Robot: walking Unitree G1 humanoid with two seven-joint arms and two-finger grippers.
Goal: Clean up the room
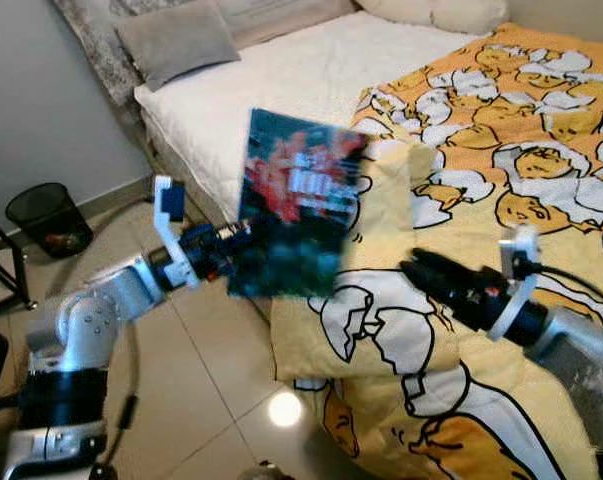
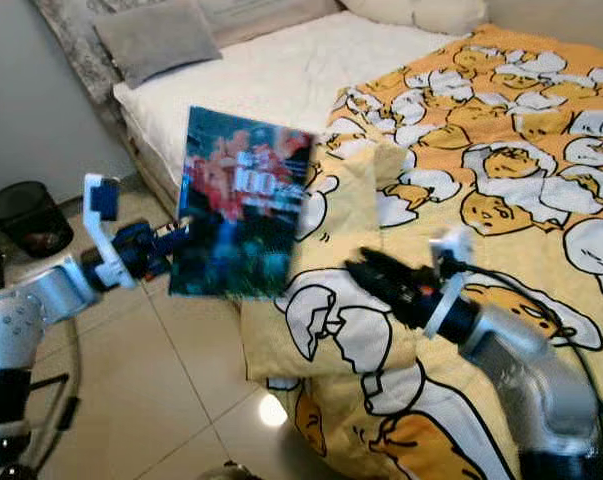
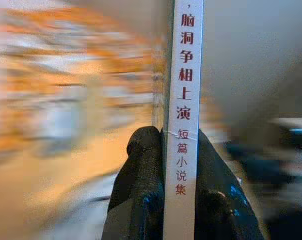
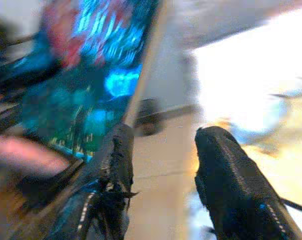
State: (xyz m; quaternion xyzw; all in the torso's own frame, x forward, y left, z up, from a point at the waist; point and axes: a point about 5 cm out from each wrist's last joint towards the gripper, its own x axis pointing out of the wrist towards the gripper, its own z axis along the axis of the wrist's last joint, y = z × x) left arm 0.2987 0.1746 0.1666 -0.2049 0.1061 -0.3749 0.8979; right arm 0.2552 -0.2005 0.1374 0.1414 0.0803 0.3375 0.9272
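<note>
left gripper [image 3: 181,150]: pinching paperback book [image 1: 296,205] upright, beside bed [image 1: 311,70] edge | right gripper [image 4: 163,145]: fingers spread, over yellow duvet [image 1: 501,180] | wastebasket [image 1: 49,217]: on floor, left of bed

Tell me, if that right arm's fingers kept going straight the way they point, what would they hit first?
Probably the book held up by the left gripper; the right gripper aims toward its lower edge, though depth is hard to judge.

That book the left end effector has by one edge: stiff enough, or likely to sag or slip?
The book probably stays stiff: held upright by one edge, its cover looks flat, not drooping. The left end effector pinches across the spine, and the fingers cover little of it, so it may pivot or slip. The thin spine suggests it is fairly light.
</note>
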